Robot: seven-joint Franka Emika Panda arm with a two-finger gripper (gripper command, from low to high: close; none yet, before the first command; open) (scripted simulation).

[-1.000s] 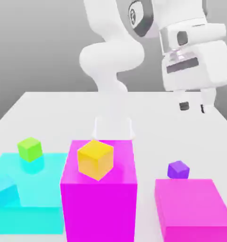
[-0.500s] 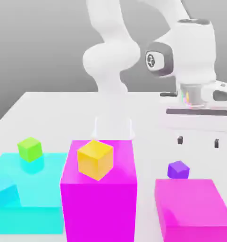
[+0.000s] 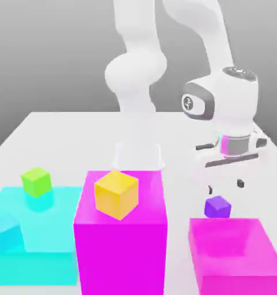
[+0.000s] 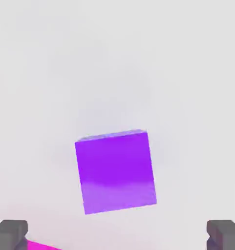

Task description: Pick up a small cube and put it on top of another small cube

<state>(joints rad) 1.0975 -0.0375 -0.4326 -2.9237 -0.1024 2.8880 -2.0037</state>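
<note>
- While the purple cube (image 3: 217,208) sits on the table (image 3: 183,138) just behind the pink block (image 3: 232,245), I have my gripper (image 3: 225,186) above it, fingers spread and holding nothing.
- I judge this to be the approach before the grasp.
- Next I'd fine-tune alignment, since the cube looks slightly turned between the fingers, then lower straight down and close.

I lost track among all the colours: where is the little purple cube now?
In the exterior view, the purple cube sits toward the right, just behind the pink block.
</note>
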